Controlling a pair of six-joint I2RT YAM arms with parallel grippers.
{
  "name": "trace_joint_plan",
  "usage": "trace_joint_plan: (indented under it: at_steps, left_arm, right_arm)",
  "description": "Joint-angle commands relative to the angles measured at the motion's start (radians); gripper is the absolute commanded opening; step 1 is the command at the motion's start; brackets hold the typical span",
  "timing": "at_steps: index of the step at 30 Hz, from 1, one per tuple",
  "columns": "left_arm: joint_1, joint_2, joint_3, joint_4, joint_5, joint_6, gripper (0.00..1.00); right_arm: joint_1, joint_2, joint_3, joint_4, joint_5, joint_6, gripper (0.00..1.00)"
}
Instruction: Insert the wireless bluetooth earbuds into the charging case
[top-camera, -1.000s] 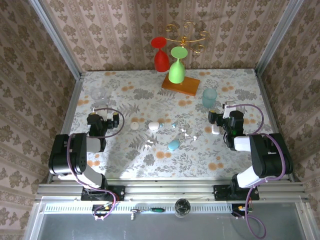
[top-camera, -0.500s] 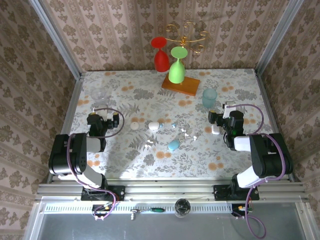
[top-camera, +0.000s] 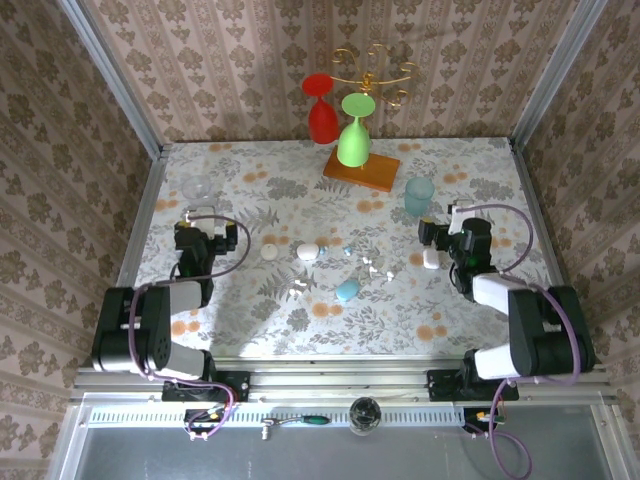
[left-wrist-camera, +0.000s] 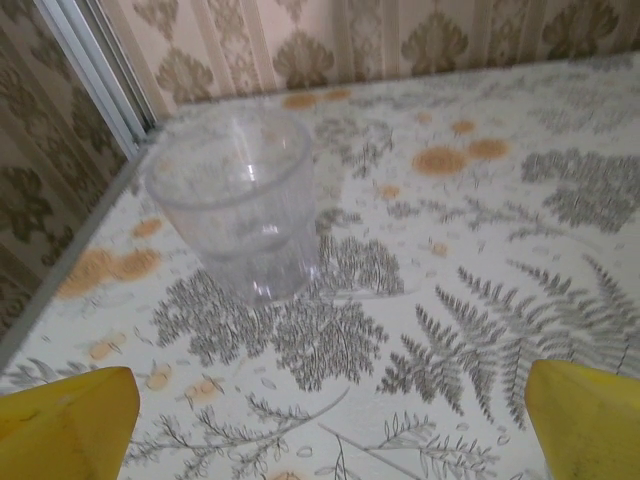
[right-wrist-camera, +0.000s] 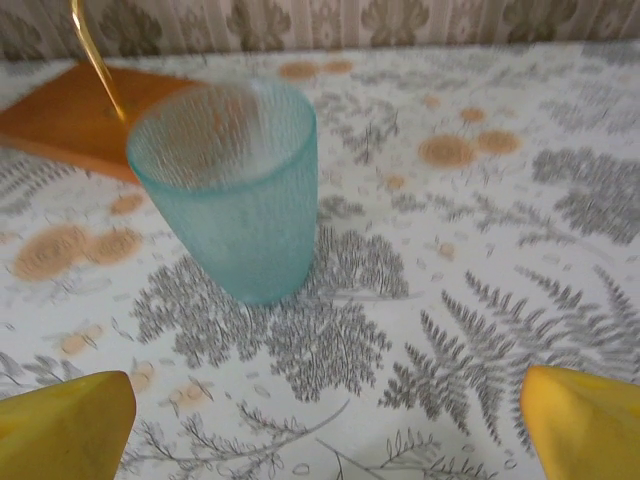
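Several tiny earbuds lie mid-table: white ones (top-camera: 367, 262) (top-camera: 297, 292) and a light blue one (top-camera: 347, 250). Around them sit a white charging case (top-camera: 307, 252), a blue case (top-camera: 347, 291), a round white case (top-camera: 270, 253) and another white case (top-camera: 430, 258) beside my right arm. My left gripper (top-camera: 200, 214) (left-wrist-camera: 330, 430) is open at the table's left, facing a clear cup (left-wrist-camera: 235, 205), its yellow fingertips (left-wrist-camera: 70, 420) wide apart over bare cloth. My right gripper (top-camera: 456, 213) (right-wrist-camera: 330, 430) is open too, facing a teal cup (right-wrist-camera: 235, 190), with nothing between its fingertips (right-wrist-camera: 585, 420).
A wooden base (top-camera: 361, 168) with a gold stand and hanging red (top-camera: 321, 112) and green (top-camera: 352, 135) glasses stands at the back. The clear cup (top-camera: 198, 190) and teal cup (top-camera: 419, 195) stand just ahead of the grippers. Patterned walls enclose the table (top-camera: 250, 320).
Both arms have shifted slightly, the right gripper a little to the right. The earbuds, cases and cups lie where they were.
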Motion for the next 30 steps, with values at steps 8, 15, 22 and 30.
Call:
trace_joint_plan:
  at_steps: [8,15,22,30]
  left_arm:
    - [-0.256,-0.200,0.162,-0.400,-0.103,0.187,1.00]
    - [-0.552,-0.185,0.271,-0.629,0.007,0.238,1.00]
    - [-0.786,-0.098,0.326,-0.669,0.071,0.134,1.00]
    - [-0.880,0.096,0.317,-0.527,0.150,0.031,0.98]
  right_arm:
    - [0.065,-0.287,0.130,-0.534,0.065,0.180,1.00]
    - [0.098,-0.399,0.151,-0.781,-0.001,0.393,1.00]
    - [0.148,-0.473,0.123,-0.895,-0.157,0.531,1.00]
    - [0.187,-0.486,0.091,-0.891,-0.200,0.572,1.00]
